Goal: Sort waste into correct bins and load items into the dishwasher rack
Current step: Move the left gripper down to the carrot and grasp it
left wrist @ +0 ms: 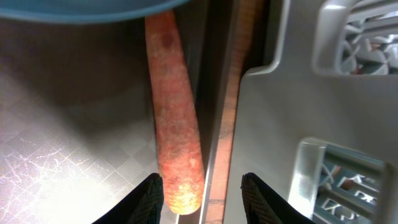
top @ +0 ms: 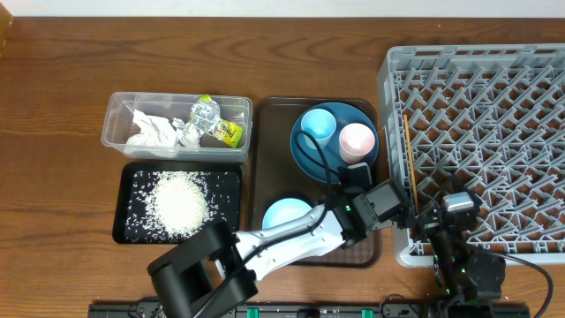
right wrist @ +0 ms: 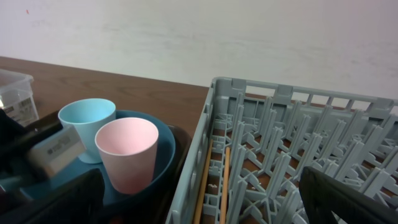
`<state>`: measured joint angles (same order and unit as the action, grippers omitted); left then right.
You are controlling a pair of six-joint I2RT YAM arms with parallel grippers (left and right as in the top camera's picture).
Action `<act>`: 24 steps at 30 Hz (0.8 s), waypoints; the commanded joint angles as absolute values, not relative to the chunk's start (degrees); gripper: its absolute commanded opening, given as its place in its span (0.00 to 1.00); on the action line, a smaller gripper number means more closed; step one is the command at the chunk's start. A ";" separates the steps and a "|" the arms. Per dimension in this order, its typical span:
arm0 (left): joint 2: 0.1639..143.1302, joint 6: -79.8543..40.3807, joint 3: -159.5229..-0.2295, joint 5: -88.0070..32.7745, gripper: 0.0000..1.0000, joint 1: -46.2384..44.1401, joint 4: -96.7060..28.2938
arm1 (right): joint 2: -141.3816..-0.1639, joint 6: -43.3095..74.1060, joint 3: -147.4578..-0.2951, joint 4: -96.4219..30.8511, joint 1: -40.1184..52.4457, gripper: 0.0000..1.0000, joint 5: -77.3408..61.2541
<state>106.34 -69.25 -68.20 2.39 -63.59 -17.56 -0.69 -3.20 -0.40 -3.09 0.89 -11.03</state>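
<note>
Left gripper (left wrist: 202, 194) is partly open and holds nothing. Its fingertips flank the near end of the carrot (left wrist: 175, 118), which sits off-centre, closer to one finger than the other. Carrot lies flat on the brown tray (left wrist: 62, 143), just beside the tray edge facing the dishwasher rack (left wrist: 292, 93). Its long axis runs straight away from the gripper and its far end passes under the blue plate (left wrist: 74, 7). Right gripper (right wrist: 200, 202), wide open and empty, is over the rack corner; the left is nearer. Judgement: centre sideways before closing.

I saw a flat brown serving tray (top: 267, 177) on the wooden bench (top: 53, 132), a white wall (right wrist: 249, 37) behind it, and two thin wooden sticks (right wrist: 227, 174) side by side.
</note>
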 commanded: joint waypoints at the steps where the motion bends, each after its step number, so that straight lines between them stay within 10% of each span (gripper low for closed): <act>1: 107.57 -70.00 -68.14 2.17 0.44 -63.55 -17.52 | -0.38 -3.70 -0.32 -3.27 1.15 0.99 -10.94; 24: 110.76 -66.00 -68.14 3.92 0.37 -63.02 -19.44 | -0.38 -3.70 -0.32 -3.27 1.15 0.99 -10.92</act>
